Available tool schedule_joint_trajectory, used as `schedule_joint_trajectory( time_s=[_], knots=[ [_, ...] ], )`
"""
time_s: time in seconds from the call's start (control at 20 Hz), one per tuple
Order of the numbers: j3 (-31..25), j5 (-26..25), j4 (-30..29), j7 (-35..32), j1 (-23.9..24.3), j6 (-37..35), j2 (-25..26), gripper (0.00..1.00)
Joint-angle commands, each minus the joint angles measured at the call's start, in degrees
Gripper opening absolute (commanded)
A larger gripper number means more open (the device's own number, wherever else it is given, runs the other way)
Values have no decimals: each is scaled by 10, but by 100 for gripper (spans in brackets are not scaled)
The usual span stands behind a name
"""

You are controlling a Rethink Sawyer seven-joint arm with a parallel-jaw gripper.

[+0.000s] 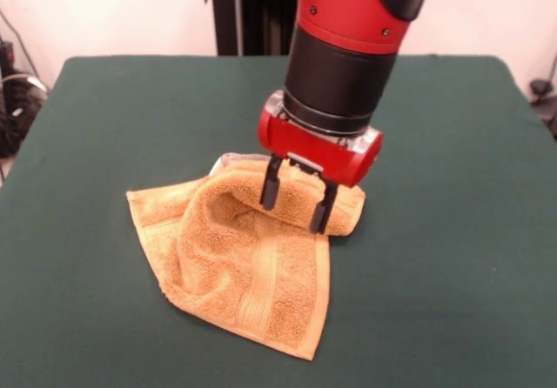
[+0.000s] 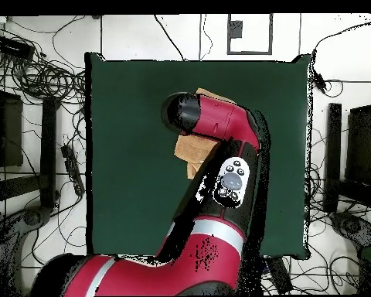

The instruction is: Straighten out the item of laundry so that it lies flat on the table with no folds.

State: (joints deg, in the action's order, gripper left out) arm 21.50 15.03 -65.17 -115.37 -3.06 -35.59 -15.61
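covering the table green felt, crumpled towel, pincer above

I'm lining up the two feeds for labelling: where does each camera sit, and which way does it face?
Front view: across the table, facing the robot; shows the arm's lower end, the gripper open over the towel.
Overhead view: above, looking straight down; the arm covers most of the towel.
Shared: towel, table, arm.

From above, the red and black arm reaches across the green surface and covers most of the orange-tan towel. Only small towel patches show beside the arm's black end, and cables lie off the surface's edge.
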Motion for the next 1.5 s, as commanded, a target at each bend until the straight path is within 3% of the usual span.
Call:
schedule_joint_trajectory(
  time_s=[0.05,1.0,1.35,1.5],
  knots=[
    [-71,26,-74,-124,-18,-61,30,100],
    [-44,23,-59,-151,-28,36,95,100],
    [-34,21,-54,-145,-20,26,107,100],
    [-34,29,-68,-146,-14,-30,96,100]
  ],
)
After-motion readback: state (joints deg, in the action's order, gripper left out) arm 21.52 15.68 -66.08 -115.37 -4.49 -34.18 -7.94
